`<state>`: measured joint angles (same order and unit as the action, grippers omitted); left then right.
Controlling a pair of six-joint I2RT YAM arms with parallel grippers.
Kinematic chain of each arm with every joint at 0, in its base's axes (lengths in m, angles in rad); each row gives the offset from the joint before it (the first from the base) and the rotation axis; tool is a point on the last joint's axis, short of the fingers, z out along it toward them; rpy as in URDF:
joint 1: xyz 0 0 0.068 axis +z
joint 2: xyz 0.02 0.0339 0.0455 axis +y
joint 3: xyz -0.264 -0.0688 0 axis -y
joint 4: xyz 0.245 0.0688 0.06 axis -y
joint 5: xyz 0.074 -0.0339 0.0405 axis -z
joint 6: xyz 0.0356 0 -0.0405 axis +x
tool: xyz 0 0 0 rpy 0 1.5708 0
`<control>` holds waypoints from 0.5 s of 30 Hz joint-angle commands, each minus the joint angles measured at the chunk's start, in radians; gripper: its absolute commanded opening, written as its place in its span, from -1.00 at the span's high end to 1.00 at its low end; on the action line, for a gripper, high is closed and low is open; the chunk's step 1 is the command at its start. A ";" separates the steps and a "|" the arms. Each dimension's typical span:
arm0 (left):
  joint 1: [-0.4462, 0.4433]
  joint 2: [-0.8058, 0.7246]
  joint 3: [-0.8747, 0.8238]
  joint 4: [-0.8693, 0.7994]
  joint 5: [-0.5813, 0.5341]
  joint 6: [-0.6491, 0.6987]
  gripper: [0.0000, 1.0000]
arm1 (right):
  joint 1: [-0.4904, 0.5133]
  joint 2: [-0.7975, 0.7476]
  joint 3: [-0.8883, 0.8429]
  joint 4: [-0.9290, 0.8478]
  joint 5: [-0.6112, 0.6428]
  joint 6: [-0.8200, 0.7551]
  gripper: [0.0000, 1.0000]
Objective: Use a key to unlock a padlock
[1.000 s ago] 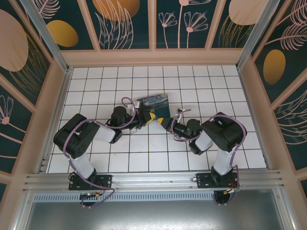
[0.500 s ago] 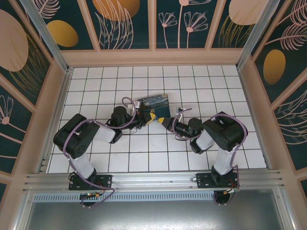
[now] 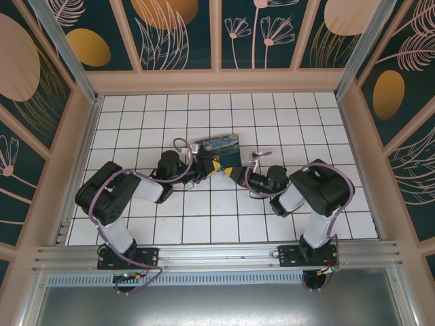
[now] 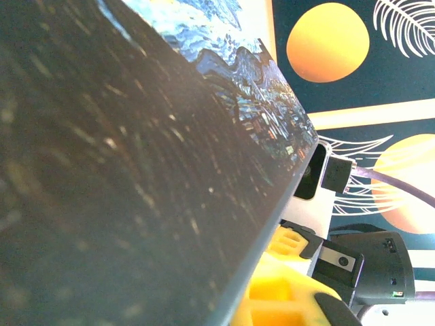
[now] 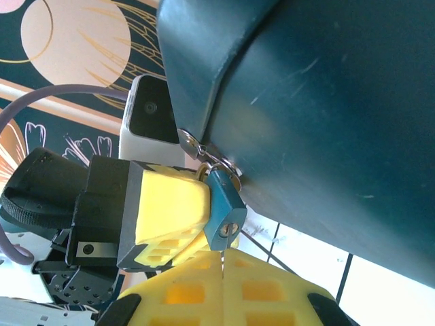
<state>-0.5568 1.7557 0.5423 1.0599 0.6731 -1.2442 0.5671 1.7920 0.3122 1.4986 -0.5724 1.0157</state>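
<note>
Padlock [image 5: 223, 207] hangs by its shackle from the hasp on the dark-blue box [image 3: 219, 148], keyhole end facing the right end effector [image 5: 223, 265]. Box sits mid-table [image 3: 204, 217], about halfway between the left and right edges. Left end effector [image 5: 204, 219] is clamped on the padlock body, yellow pad pressed to its side. Right one sits just beside the padlock, fingers pressed together; can't tell if anything is pinched between them.

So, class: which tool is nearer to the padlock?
Left, narrowly. The left tool clamps the padlock from the side; the right tool, shut, sits just below its keyhole end.
</note>
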 commanded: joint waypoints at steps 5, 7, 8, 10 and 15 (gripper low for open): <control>-0.023 -0.021 0.014 0.006 0.074 0.026 1.00 | -0.001 -0.040 0.033 0.012 -0.047 -0.046 1.00; -0.023 -0.022 0.014 0.005 0.076 0.027 1.00 | 0.001 -0.045 0.027 0.009 -0.037 -0.048 1.00; -0.022 -0.022 0.015 0.005 0.077 0.028 1.00 | 0.001 -0.046 0.026 0.005 -0.031 -0.049 1.00; -0.023 -0.024 0.014 0.004 0.077 0.027 1.00 | -0.002 -0.049 0.025 -0.001 -0.015 -0.050 1.00; -0.022 -0.033 0.005 0.009 0.085 0.026 1.00 | -0.005 -0.048 0.040 -0.004 0.014 -0.045 1.00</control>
<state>-0.5571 1.7546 0.5423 1.0435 0.6792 -1.2381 0.5644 1.7756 0.3145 1.4536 -0.5838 0.9932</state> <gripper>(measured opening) 0.109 0.047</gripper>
